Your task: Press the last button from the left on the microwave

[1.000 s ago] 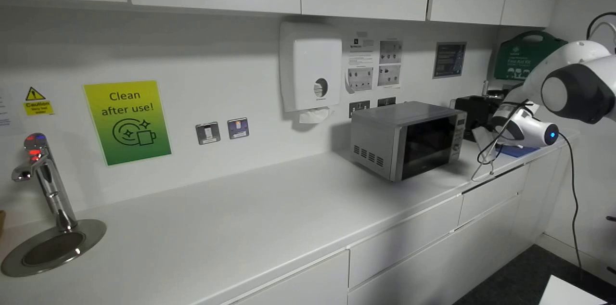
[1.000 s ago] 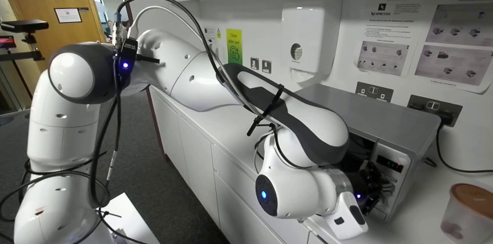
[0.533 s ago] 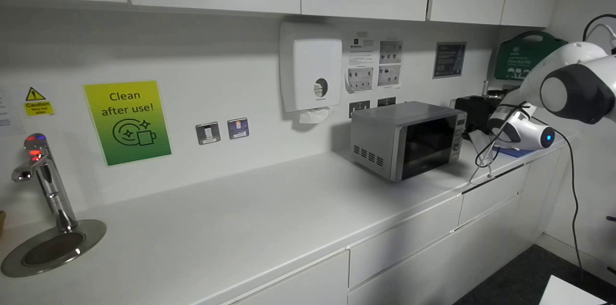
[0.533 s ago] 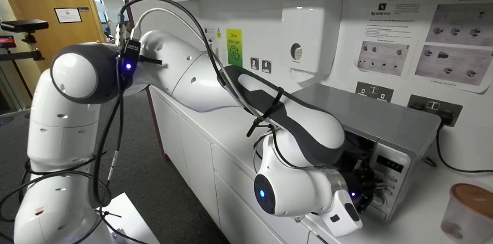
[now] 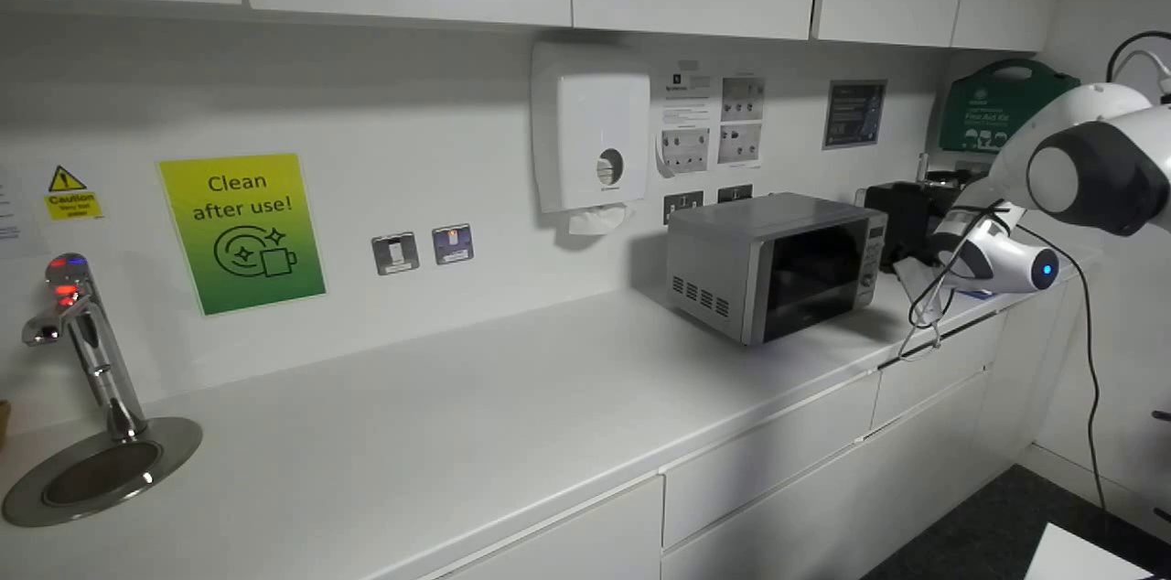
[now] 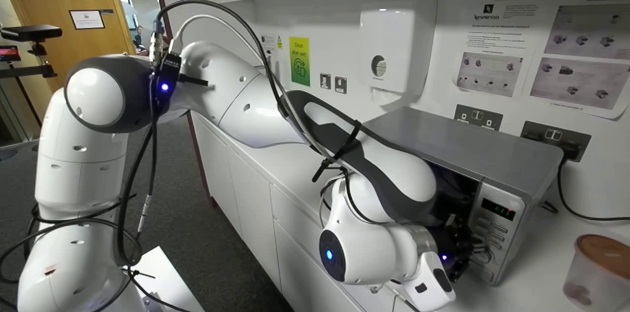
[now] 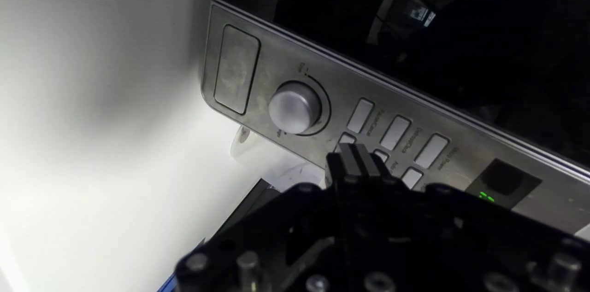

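Observation:
The silver-grey microwave [image 5: 714, 264] stands on the counter against the wall; it also shows in an exterior view [image 6: 472, 144]. In the wrist view its control panel [image 7: 350, 84] has a round knob [image 7: 294, 108], a large flat button [image 7: 236, 70], two rows of small buttons [image 7: 395, 133] and a green-lit display [image 7: 503, 183]. My gripper [image 7: 352, 147] is shut and empty, its tips together. In the wrist view the tips partly cover a small button [image 7: 346, 138]; contact cannot be told. In an exterior view the gripper [image 6: 478, 249] is in front of the panel near the knob.
A clear tub with an orange-brown lid [image 6: 603, 255] stands beside the microwave. A black appliance [image 5: 901, 214] stands past it. A white dispenser [image 5: 590, 132] hangs on the wall above. The counter's front edge [image 5: 778, 415] runs below my arm. A tap [image 5: 101, 360] is at the far end.
My hand has moved down and slightly back from the panel over the last second. More of the panel's buttons and knob show in an exterior view. The microwave has not moved.

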{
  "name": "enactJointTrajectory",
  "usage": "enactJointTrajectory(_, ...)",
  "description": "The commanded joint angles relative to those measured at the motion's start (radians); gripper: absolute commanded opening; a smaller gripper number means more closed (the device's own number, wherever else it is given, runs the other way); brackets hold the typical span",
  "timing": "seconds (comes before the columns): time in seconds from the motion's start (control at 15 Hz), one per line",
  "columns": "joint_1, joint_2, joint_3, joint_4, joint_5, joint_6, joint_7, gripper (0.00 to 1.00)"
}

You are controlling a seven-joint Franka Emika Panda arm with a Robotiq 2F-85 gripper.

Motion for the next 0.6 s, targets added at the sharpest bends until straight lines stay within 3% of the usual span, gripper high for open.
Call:
enactJointTrajectory(0.0,-0.027,-0.011,0.019,-0.006,0.038,-0.042,-0.053,0.0)
enactJointTrajectory(0.53,-0.034,0.004,0.033,0.015,0.045,-0.034,-0.044,0.0)
